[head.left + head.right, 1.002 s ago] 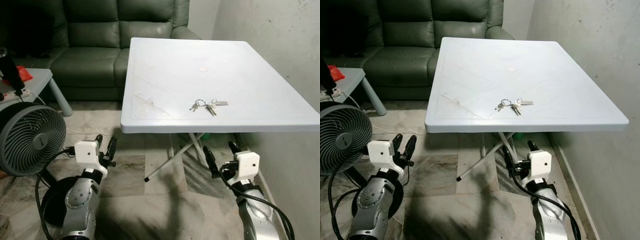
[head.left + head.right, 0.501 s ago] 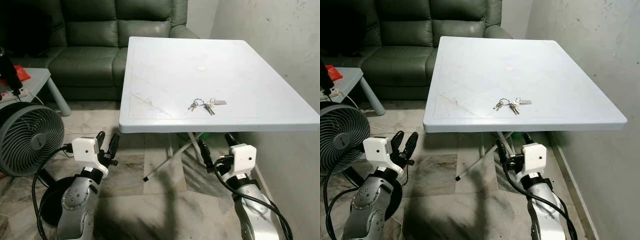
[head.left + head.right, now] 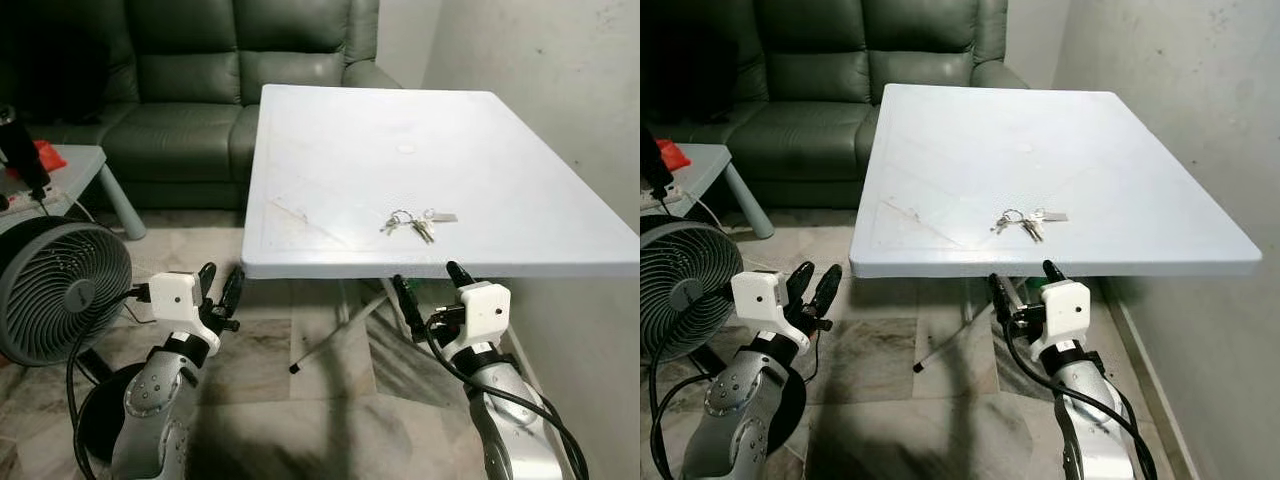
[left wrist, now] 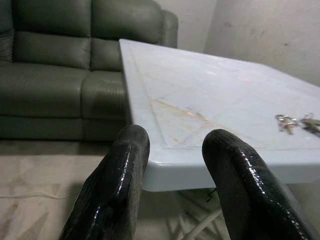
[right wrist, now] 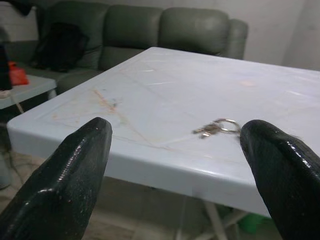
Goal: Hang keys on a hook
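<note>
- Right gripper (image 3: 428, 287) hovers just in front of and a little above the near edge of the white table (image 3: 330, 130), fingers spread wide and holding nothing; it points level toward the table.
- Left gripper (image 3: 220, 290) sits about as high, off the table's near left corner, its two black fingers (image 4: 122, 185) parted a moderate way, also empty.
- Keys (image 3: 417, 222) lie flat on the table near its front edge, near the middle from left to right: a ring, a few keys fanned out, and a small pale tag (any writing on it is too small to read).
- From the right wrist view the keys (image 5: 216, 127) show between the two fingers, well beyond them, blurred.
- Faint scuffs and scratch lines mark the tabletop; a small round spot sits near its middle.
- Folding legs show under the table, partly hidden by the right arm.
- Green sofa (image 3: 190, 90) stands behind the table, its top cut off by the frame.
- Round grey fan (image 3: 55, 290) stands on the tiled floor at the left, beside a small pale side table (image 3: 70, 165) carrying a red object, cut off at the edge.
- No brand or label is legible anywhere.
</note>
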Motion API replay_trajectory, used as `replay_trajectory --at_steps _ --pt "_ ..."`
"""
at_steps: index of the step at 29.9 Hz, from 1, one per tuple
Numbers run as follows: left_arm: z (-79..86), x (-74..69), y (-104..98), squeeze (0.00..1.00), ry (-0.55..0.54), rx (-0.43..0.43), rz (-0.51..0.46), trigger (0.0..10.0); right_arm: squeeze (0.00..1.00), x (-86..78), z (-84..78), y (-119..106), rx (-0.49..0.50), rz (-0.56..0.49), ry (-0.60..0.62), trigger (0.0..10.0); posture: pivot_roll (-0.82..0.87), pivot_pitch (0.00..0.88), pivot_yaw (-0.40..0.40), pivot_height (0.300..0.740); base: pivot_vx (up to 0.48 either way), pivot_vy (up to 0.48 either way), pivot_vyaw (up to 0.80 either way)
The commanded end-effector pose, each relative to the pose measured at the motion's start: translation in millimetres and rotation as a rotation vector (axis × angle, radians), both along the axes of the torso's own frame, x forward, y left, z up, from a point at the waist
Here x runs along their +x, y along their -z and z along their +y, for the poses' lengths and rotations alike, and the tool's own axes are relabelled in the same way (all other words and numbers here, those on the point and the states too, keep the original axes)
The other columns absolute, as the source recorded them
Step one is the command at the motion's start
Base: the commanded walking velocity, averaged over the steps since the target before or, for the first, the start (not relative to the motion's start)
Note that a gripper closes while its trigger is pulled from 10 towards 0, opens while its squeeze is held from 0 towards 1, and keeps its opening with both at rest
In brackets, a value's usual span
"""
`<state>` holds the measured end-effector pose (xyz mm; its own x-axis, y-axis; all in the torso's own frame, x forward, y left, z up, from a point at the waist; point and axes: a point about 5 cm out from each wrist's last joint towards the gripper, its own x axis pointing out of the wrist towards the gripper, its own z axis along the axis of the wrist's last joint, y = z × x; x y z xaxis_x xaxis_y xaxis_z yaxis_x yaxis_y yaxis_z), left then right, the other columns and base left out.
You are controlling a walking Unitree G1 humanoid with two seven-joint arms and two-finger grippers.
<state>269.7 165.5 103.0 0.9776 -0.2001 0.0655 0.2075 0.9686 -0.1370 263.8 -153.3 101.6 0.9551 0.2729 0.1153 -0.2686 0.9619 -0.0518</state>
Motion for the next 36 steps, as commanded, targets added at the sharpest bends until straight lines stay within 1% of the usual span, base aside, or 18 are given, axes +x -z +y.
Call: replay_trajectory --at_steps 1,20,29,31,34,36 --pt "-0.9 3.3 -6.9 0.00 0.023 0.009 -0.018 10.0 0.00 1.0 1.8 -4.3 -0.012 -0.011 -0.006 10.0 -0.03 0.000 -0.011 0.740 0.368 0.000 0.00" --pt "-3.4 7.1 -10.6 0.00 0.047 0.019 -0.022 10.0 0.00 0.1 4.4 -4.0 -0.015 -0.006 -0.021 10.0 -0.03 0.000 -0.009 0.740 0.369 0.000 0.00" --pt "-4.9 8.0 -11.8 0.00 0.051 0.023 -0.023 10.0 0.00 1.7 2.9 -6.0 -0.023 -0.008 -0.024 10.0 -0.03 0.000 -0.010 0.740 0.352 0.000 0.00" --pt "-5.9 8.0 -12.3 0.00 0.052 0.025 -0.026 10.0 0.00 2.8 1.8 -6.6 -0.032 -0.010 -0.025 10.0 -0.03 0.000 -0.011 0.740 0.000 0.000 0.00" --pt "-12.4 7.7 -11.2 0.00 0.074 0.070 -0.026 10.0 0.00 6.3 -2.8 -9.3 -0.064 -0.010 -0.036 10.0 -0.03 0.000 -0.014 0.740 0.000 0.000 0.00" --pt "-14.9 7.5 -10.6 0.00 0.091 0.079 -0.026 10.0 0.00 7.5 -5.2 -10.3 -0.074 -0.011 -0.041 10.0 -0.03 0.000 -0.015 0.740 0.000 0.000 0.00"
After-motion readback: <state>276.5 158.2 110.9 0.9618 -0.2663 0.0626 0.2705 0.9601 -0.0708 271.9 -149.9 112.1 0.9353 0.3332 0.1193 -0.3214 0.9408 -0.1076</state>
